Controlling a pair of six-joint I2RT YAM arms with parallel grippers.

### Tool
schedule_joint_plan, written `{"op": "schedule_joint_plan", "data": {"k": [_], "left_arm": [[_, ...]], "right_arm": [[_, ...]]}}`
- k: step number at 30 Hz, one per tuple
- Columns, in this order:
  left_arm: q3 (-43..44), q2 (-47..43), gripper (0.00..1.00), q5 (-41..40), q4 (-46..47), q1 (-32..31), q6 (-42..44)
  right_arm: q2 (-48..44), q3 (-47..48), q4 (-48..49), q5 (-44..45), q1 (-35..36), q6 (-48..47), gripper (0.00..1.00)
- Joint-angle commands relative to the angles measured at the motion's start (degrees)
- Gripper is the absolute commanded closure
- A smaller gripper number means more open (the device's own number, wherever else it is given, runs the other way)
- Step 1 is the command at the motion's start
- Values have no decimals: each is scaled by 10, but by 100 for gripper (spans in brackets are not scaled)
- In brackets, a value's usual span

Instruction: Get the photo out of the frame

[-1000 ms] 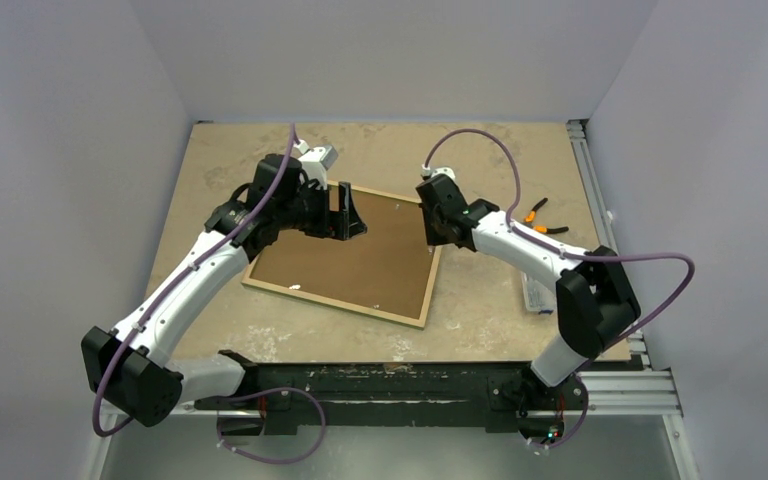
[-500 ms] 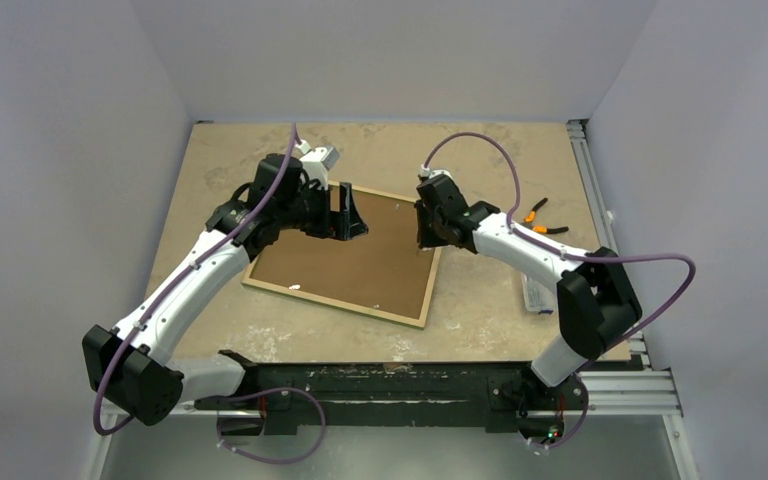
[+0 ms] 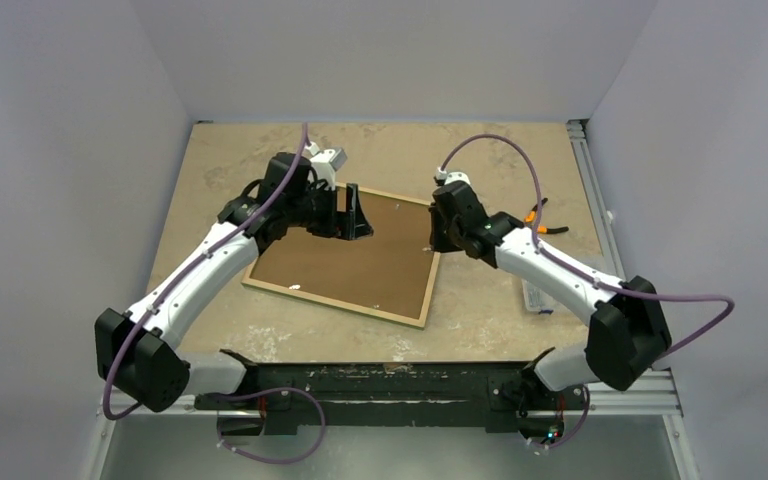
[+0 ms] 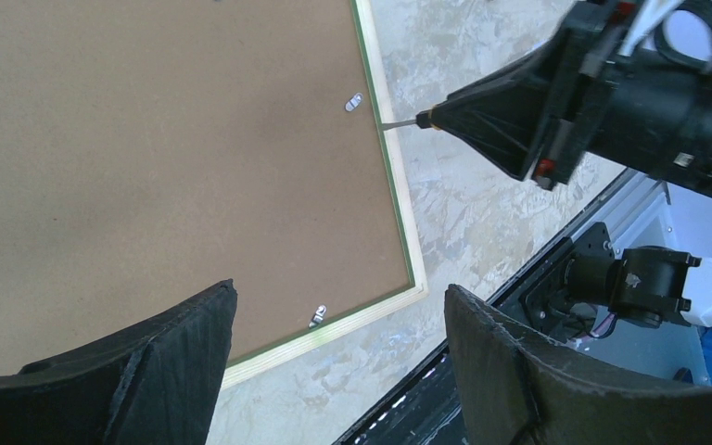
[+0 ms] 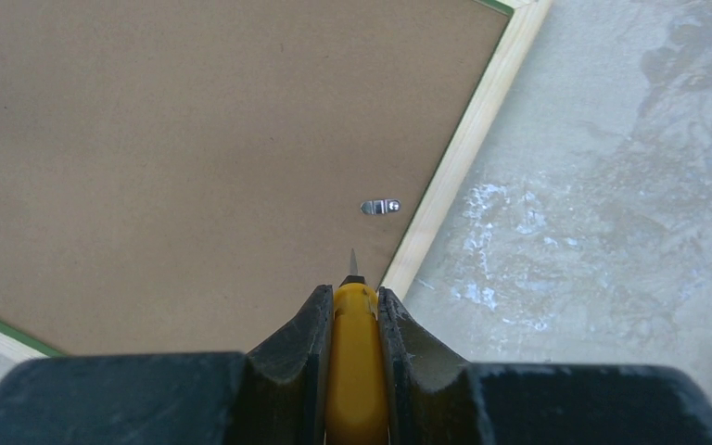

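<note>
The frame (image 3: 340, 303) lies face down on the table, its light wood back edge up with a thin green line inside. The photo's brown fibreboard back (image 3: 350, 260) fills it. My right gripper (image 5: 354, 295) is shut on a yellow-handled tool (image 5: 356, 362). Its metal tip hovers by a small metal clip (image 5: 379, 207) near the frame's right edge (image 5: 464, 148). My left gripper (image 4: 339, 287) hangs open over the board's far part (image 4: 167, 158), nothing between its fingers. Another clip (image 4: 316, 316) sits near the corner.
Orange-handled pliers (image 3: 540, 215) lie on the table to the right. A small clear plastic box (image 3: 535, 293) rests near the right edge, beside the metal rail (image 3: 600, 200). The black base bar (image 3: 380, 380) runs along the near edge.
My right arm has swung a little to the right, its gripper still at the frame's right edge with the tool. My left gripper has shifted slightly down.
</note>
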Motion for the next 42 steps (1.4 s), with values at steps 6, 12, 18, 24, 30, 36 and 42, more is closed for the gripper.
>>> {"op": "schedule_joint_plan", "data": {"k": [6,12,18,24,30,36,42], "left_arm": [[-13,50,20,46,50,2,-2],[-11,89,20,32,56,-29,8],[-21,100,20,-28,67,-114,12],[-64,85,21,-84,94,-163,6],[-131,47,21,-151,111,-203,126],[-209,25,21,-276,174,-277,220],[-220,44,27,-317,174,-291,227]], "right_arm": [[-111,-80,20,28,3,12,100],[-175,-142,55,-16,3,59,100],[-236,-198,86,-61,3,85,100],[-293,-225,70,-49,3,78,100],[-334,-253,77,-55,2,80,100],[-370,-271,65,-53,3,76,100],[-405,-278,41,-42,3,68,100]]}}
